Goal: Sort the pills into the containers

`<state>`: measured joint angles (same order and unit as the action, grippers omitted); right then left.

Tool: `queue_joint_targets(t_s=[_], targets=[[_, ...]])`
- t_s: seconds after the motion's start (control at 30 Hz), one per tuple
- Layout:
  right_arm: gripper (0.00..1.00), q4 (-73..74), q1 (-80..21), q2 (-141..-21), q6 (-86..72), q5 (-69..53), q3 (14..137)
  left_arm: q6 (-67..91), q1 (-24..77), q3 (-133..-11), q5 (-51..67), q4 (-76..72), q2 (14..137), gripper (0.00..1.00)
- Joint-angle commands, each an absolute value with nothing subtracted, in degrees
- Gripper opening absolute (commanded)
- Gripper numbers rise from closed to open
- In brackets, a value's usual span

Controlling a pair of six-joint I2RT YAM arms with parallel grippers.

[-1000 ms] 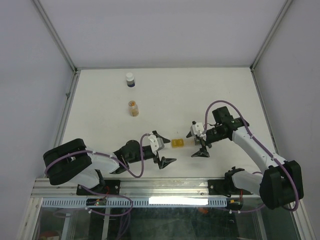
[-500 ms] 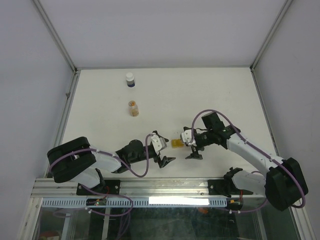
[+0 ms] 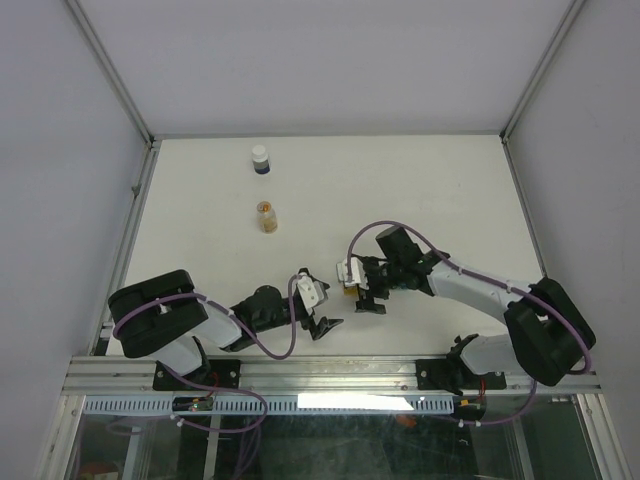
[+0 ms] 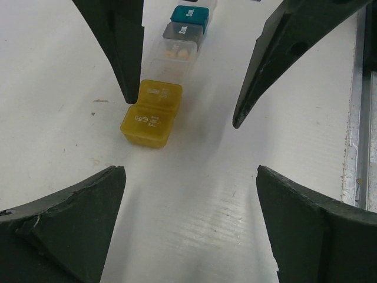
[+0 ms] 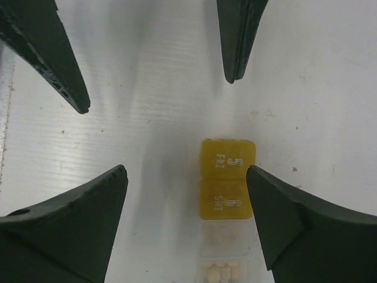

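The containers (image 5: 227, 180) are a joined strip lying on the white table. Two yellow compartments are marked FRI and SAT, then clear ones follow, one holding pale pills (image 5: 222, 272). In the left wrist view the strip (image 4: 151, 115) runs on to grey and teal compartments. My right gripper (image 5: 185, 172) is open and straddles the strip's yellow end, with its right fingertip (image 5: 259, 183) against the yellow side. My left gripper (image 4: 191, 177) is open and empty, a little short of that yellow end. In the top view, the strip (image 3: 351, 289) lies under the right gripper (image 3: 360, 290), with only its yellow end showing.
A white-capped, dark-bottomed bottle (image 3: 260, 159) stands at the back left. A small bottle of tan pills (image 3: 267, 217) stands in front of it. The metal frame rail (image 4: 360, 118) runs along the near table edge, close to my left gripper.
My right gripper has moved left and now stands over the strip's yellow end. My left gripper has lowered slightly. The strip has not moved.
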<state>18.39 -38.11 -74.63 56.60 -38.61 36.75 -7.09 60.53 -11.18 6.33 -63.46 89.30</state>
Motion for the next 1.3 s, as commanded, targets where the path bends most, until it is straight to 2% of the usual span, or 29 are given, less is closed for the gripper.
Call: queue_joint_targets(t_s=[0.0,0.33,0.67,0.8,0.93,1.1,1.27], targets=[[0.85,12.69,-38.81,-77.12,52.83,-34.57,40.08,-7.64,59.94,-10.55,6.40,-69.23,89.36,0.96],[0.78,9.93,-40.20,-81.19,50.64,-33.28,40.96,-6.24,59.88,-8.88,5.71,-72.18,90.08,0.96],[0.59,10.11,-40.95,-84.02,49.13,-31.70,42.55,-5.97,59.85,-8.26,5.66,-72.82,89.99,0.95],[0.44,10.32,-40.96,-84.34,48.70,-31.22,42.87,-5.73,59.85,-8.26,5.66,-73.24,90.01,0.94],[0.35,10.50,-40.68,-83.63,47.32,-31.30,43.17,-4.30,59.85,-7.55,5.45,-75.11,89.50,0.94],[0.32,10.13,-37.98,-81.20,40.20,-34.01,44.30,3.70,59.45,-7.30,-0.78,-77.94,88.32,0.99],[0.30,8.67,-35.27,-80.56,27.12,-34.27,46.79,17.69,55.82,-7.88,0.29,-78.90,85.93,0.99]])
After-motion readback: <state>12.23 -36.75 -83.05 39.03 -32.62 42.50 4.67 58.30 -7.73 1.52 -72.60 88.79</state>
